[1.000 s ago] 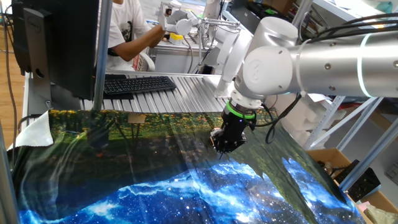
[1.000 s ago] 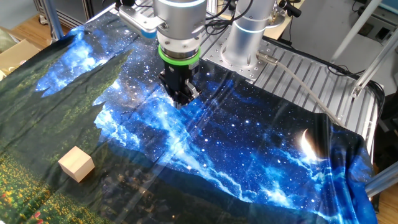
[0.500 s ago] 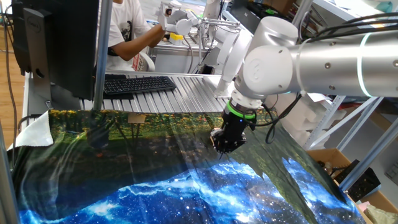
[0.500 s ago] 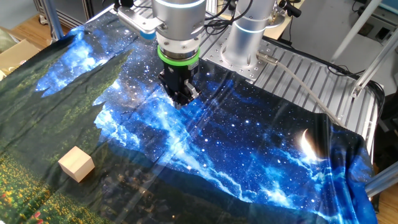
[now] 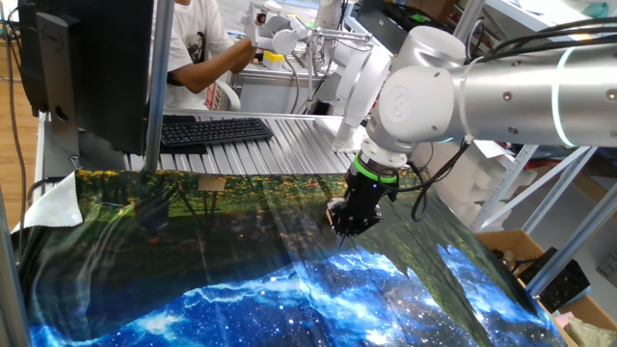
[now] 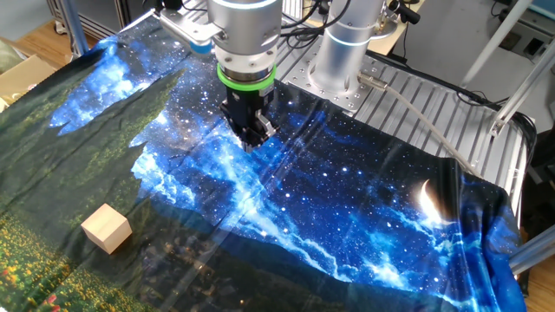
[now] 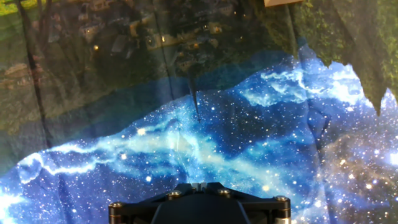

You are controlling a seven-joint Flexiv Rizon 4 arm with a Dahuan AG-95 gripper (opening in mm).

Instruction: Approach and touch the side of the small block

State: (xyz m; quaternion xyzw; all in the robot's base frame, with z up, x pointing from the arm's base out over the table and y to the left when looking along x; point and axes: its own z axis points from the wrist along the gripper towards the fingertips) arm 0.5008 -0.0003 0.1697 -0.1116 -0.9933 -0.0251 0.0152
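The small block [image 6: 107, 228] is a light tan cube on the green part of the printed cloth, near the front left in the other fixed view. In one fixed view it is mostly hidden behind the gripper, with a tan edge showing at the gripper's left. In the hand view only its lower edge [image 7: 283, 2] shows at the top. My gripper [image 6: 251, 141] hangs some way above the blue starry part of the cloth, well apart from the block, with its fingers together and nothing between them. It also shows in one fixed view [image 5: 345, 229] and the hand view [image 7: 199, 185].
The cloth [image 6: 347, 217] covers the table and has folds. The robot base [image 6: 347, 43] and a ribbed metal plate [image 6: 425, 104] stand behind it. A keyboard [image 5: 214, 129], a monitor [image 5: 92, 67] and a seated person [image 5: 198, 43] are beyond the far edge.
The gripper has not moved in the other fixed view. The block has not moved.
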